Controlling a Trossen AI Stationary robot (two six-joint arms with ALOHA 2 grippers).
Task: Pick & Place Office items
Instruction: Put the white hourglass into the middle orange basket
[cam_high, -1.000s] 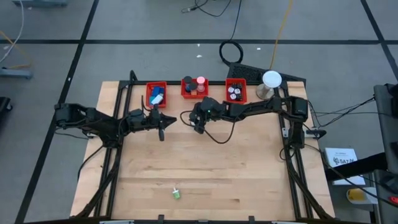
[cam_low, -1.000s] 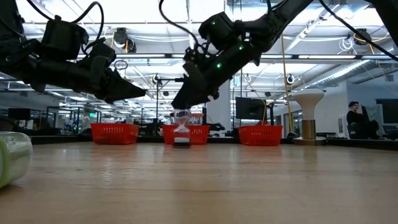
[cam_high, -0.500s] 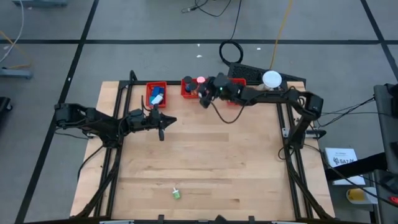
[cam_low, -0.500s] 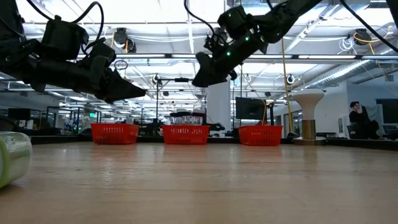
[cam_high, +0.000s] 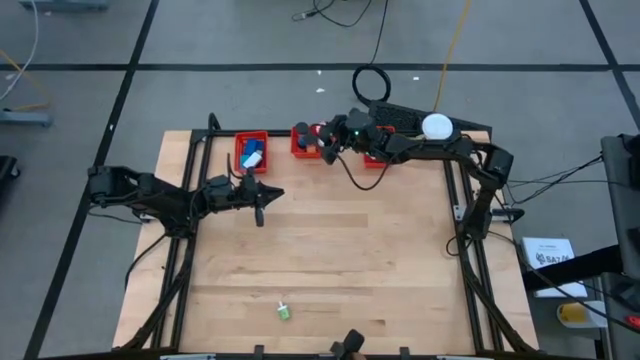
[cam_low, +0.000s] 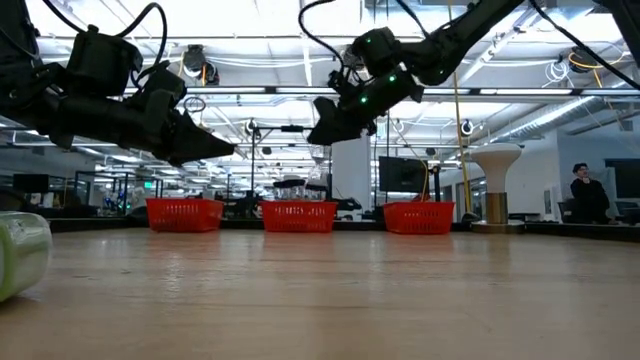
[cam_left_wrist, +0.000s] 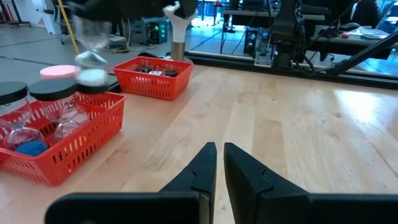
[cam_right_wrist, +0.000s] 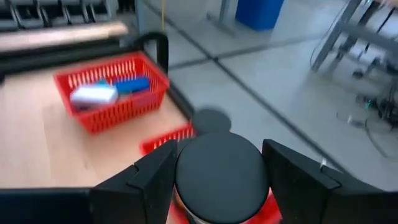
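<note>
The right claw (cam_right_wrist: 221, 177) held a black-capped piece (cam_right_wrist: 221, 163) between its two fingers, jaws set wide around the round cap. A second before, this claw had been low over the middle of the table, just short of the bins; it had since risen and travelled to the far edge, and hung above the middle bin (cam_high: 299, 148). I judged the pick complete and the carry nearly so, with only the lowering and release left for this piece. The left claw (cam_high: 260, 205) waited above the table in front of the left bin (cam_high: 240, 152), fingers pressed together and empty, unmoved over that second. Count: three red bins along the far edge. The left bin showed at least two blue pieces (cam_right_wrist: 129, 84) and one white piece (cam_right_wrist: 93, 94). The middle bin showed black-capped glass pieces, at least two, and one pink-capped piece (cam_left_wrist: 60, 71). The contents of the right bin (cam_high: 380, 158) were too small to count. One green piece (cam_high: 283, 312) lay alone near the table's front edge, well apart from everything, not yet collected.
</note>
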